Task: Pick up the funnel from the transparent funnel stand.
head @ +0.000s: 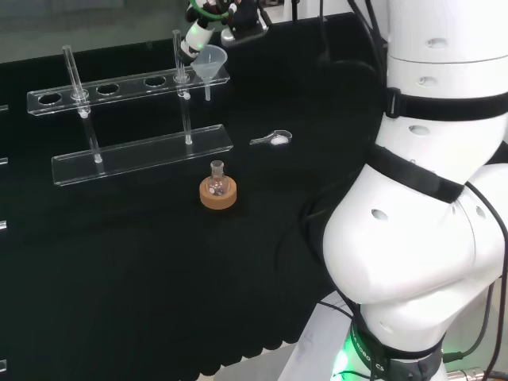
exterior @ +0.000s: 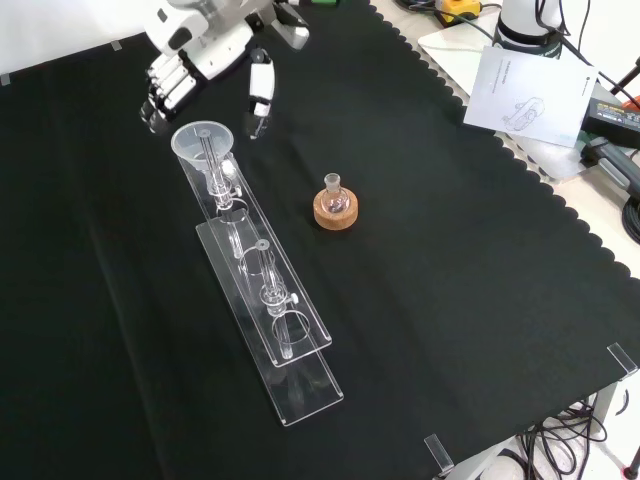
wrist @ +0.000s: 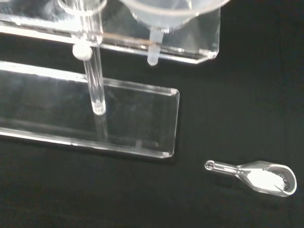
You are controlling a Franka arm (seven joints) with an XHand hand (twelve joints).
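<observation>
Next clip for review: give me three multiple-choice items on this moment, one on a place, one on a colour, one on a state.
1. Where does the funnel sit?
A. in the end hole of the clear stand
B. on the cloth
C. in the flask

2. What colour is the ring under the small flask?
A. red
B. cork brown
C. blue

3. What is the hand doing?
A. gripping the funnel
B. holding the flask
C. hanging next to the funnel with nothing in it

Key: 1 A, its stem hangs through the stand's top plate; 2 B, the front view shows it tan; 3 C, a gap shows between the fingers and the funnel's rim.
</observation>
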